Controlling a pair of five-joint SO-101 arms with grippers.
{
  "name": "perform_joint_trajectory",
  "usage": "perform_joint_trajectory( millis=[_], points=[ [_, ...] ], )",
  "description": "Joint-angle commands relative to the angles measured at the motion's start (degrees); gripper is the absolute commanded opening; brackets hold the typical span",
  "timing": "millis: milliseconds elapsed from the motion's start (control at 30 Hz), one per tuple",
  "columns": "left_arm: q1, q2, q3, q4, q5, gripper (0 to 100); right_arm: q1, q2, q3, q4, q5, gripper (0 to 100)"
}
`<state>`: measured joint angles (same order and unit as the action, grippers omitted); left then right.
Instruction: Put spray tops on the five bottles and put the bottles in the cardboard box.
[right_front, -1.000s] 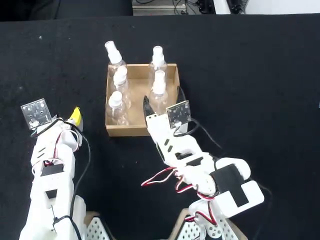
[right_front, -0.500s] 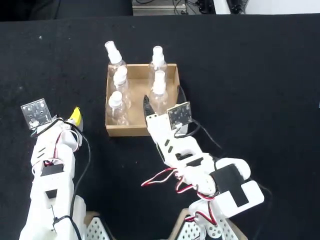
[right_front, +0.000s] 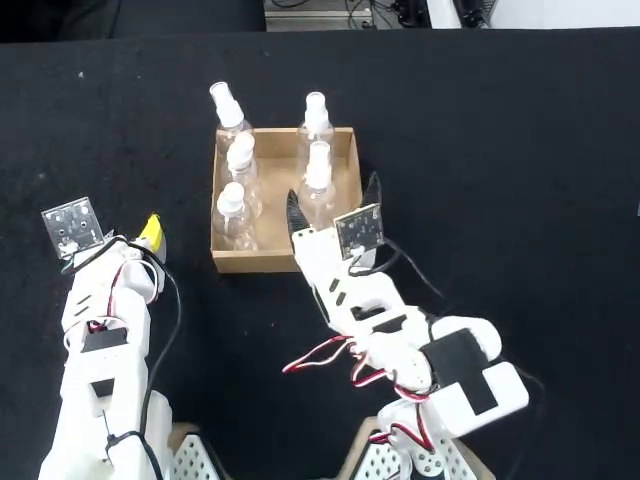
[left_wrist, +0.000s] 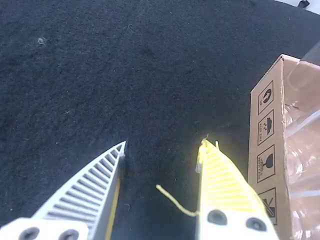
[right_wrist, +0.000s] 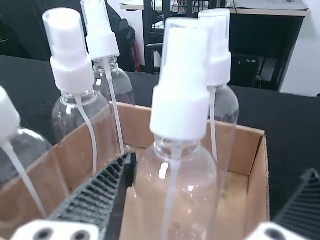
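The cardboard box (right_front: 283, 261) stands mid-table and holds several clear bottles, each with a white spray top. My right gripper (right_front: 334, 195) is open over the box's near right part, its black fingers either side of one bottle (right_front: 318, 172) and apart from it. In the right wrist view that bottle (right_wrist: 172, 195) rises between the fingers of the right gripper (right_wrist: 220, 165), with other bottles (right_wrist: 75, 100) behind it. My left gripper (left_wrist: 162, 150) is open and holds nothing, low over the black table left of the box (left_wrist: 265, 150); its yellow finger (right_front: 152, 231) shows from above.
The black table (right_front: 500, 150) stretches bare to the right of the box and behind it. Both white arms rise from the near edge. Furniture stands in the room beyond the table's far edge.
My right gripper's outer finger has swung away from the bottle, so the gripper is wider open. The left arm and the bottles have not moved.
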<state>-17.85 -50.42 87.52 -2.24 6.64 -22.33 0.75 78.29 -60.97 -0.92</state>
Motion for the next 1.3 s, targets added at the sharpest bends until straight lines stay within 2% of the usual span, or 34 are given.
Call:
perform_joint_trajectory(
  millis=[0, 133, 567, 800, 967, 1067, 1200, 1267],
  points=[
    [0.7, 0.1, -0.5, -1.3, -0.3, 21, 1.1, -8.8, 2.4, -1.1, 0.0, 43.8],
    [0.7, 0.1, -0.6, -1.3, -0.3, 21, 1.1, -13.2, 3.8, -0.6, -0.1, 43.8],
    [0.7, 0.1, -0.6, -1.3, -0.3, 21, -0.5, -31.5, -0.8, 16.2, -0.2, 43.8],
    [0.7, 0.1, -0.6, -1.3, -0.3, 21, 4.0, -55.2, -1.8, 38.0, -0.4, 43.8],
    [0.7, 0.1, -0.6, -1.3, -0.3, 21, 13.6, -73.5, -1.3, 58.7, -0.4, 43.3],
    [0.7, 0.1, -0.6, -1.3, -0.3, 21, 21.0, -83.0, -1.2, 73.8, -0.1, 35.4],
    [0.7, 0.1, -0.5, -1.1, -0.3, 21, 32.0, -92.9, -1.1, 89.7, 0.0, 11.0],
    [0.7, -0.1, -0.2, -1.1, -0.3, 17, 36.7, -96.9, 0.4, 92.5, 0.7, 0.4]
  ],
)
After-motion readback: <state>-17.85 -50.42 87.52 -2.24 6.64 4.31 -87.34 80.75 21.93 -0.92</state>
